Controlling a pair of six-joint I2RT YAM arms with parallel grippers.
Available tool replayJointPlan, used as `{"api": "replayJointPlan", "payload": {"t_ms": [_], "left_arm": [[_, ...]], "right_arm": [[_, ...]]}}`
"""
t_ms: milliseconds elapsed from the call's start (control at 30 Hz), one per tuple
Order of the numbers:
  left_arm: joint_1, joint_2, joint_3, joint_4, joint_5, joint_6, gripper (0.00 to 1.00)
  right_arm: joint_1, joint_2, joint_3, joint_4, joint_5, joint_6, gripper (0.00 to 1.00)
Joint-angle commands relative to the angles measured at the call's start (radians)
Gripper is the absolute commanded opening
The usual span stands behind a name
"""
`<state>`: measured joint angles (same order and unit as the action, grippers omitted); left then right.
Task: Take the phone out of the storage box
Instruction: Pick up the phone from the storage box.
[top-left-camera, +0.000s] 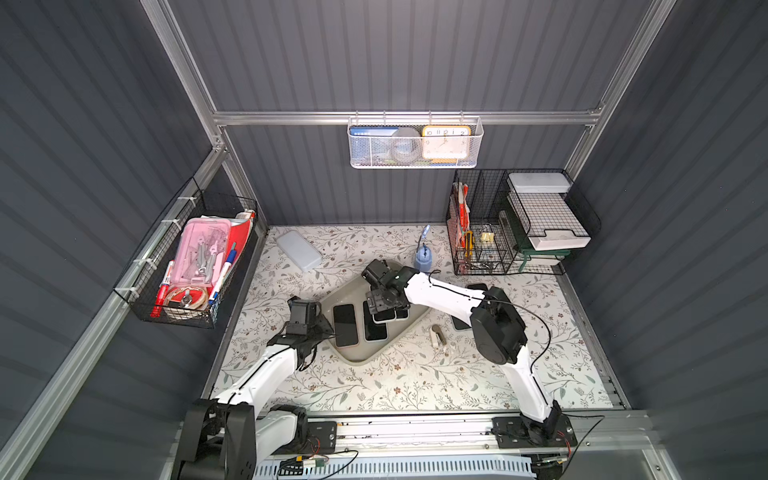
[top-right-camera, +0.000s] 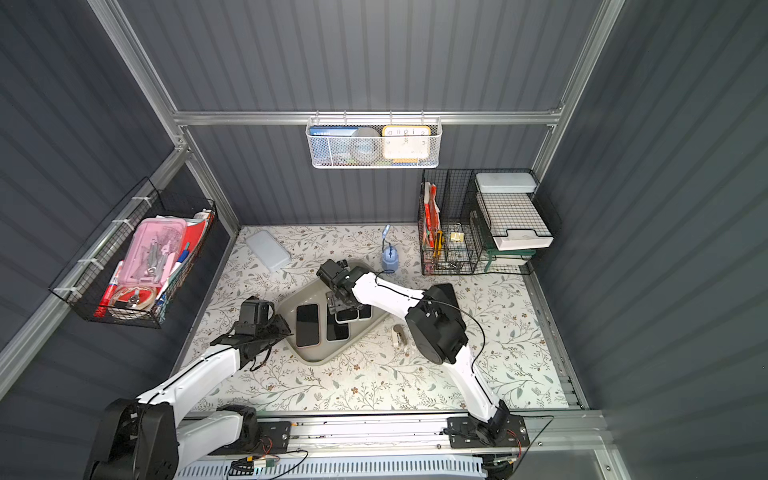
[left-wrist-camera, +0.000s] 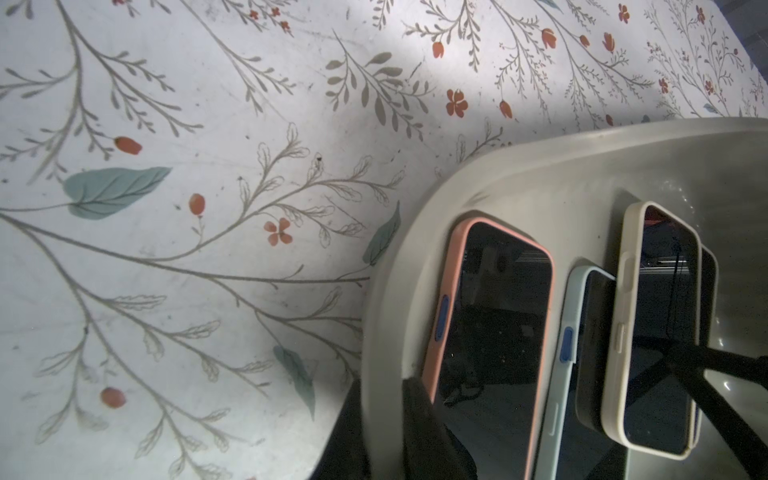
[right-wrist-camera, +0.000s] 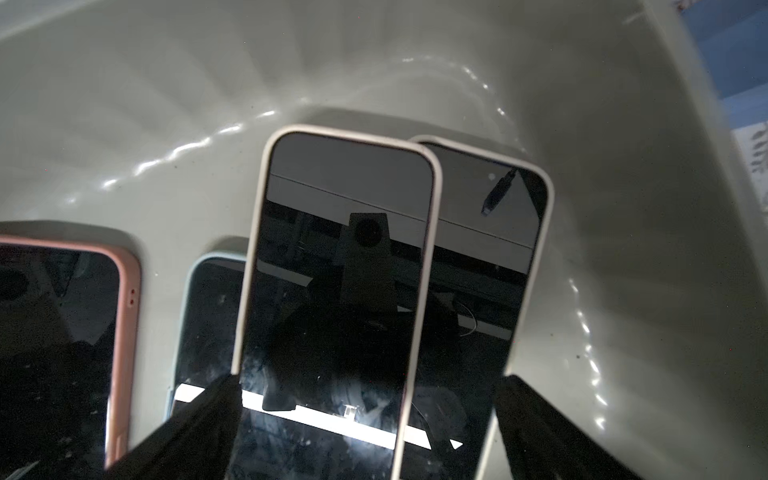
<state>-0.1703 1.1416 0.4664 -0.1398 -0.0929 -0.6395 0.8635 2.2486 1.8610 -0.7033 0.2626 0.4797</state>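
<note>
The storage box (top-left-camera: 356, 356) (top-right-camera: 315, 356), a shallow grey-beige tub, sits mid-table with several phones lying screen-up in it. My left gripper (top-left-camera: 329, 332) (top-right-camera: 287, 330) (left-wrist-camera: 386, 415) is shut on the box's rim (left-wrist-camera: 382, 332), one finger inside and one outside. A pink-cased phone (left-wrist-camera: 494, 332) (right-wrist-camera: 62, 332) lies closest to it, beside a pale-blue-cased one (left-wrist-camera: 557, 415). My right gripper (top-left-camera: 380, 306) (top-right-camera: 343, 304) (right-wrist-camera: 370, 415) is low in the box and open wide. Its fingers (right-wrist-camera: 199, 424) straddle a cream-cased phone (right-wrist-camera: 345, 270) that rests on a second cream-cased phone (right-wrist-camera: 490, 249).
A flat pale-blue case (top-left-camera: 299, 250) lies at the back left, a blue bottle (top-left-camera: 423, 261) behind the box, and a small stapler (top-left-camera: 437, 336) to its right. Black wire baskets (top-left-camera: 511, 224) fill the back right corner; another (top-left-camera: 187, 270) hangs on the left wall.
</note>
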Motion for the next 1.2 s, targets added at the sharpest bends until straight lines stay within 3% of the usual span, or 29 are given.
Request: {"api": "replayJointPlan", "payload": {"t_ms": [0, 633, 800, 1033, 1167], "left_arm": [[-0.009, -0.024, -0.012, -0.025, 0.008, 0.031, 0.16], [-0.009, -0.032, -0.015, -0.029, 0.001, 0.026, 0.17], [-0.01, -0.031, -0.013, -0.03, -0.001, 0.026, 0.23], [-0.009, -0.028, -0.012, -0.029, -0.002, 0.027, 0.44], [-0.01, -0.029, -0.012, -0.03, -0.004, 0.026, 0.48]], "right_arm": [[0.0, 0.017, 0.03, 0.003, 0.012, 0.052, 0.99], [0.005, 0.12, 0.101, -0.003, -0.018, 0.1, 0.99], [0.01, 0.146, 0.115, -0.029, -0.009, 0.106, 0.96], [0.014, 0.151, 0.113, -0.065, 0.015, 0.113, 0.81], [0.012, 0.151, 0.113, -0.062, 0.014, 0.106, 0.75]]}}
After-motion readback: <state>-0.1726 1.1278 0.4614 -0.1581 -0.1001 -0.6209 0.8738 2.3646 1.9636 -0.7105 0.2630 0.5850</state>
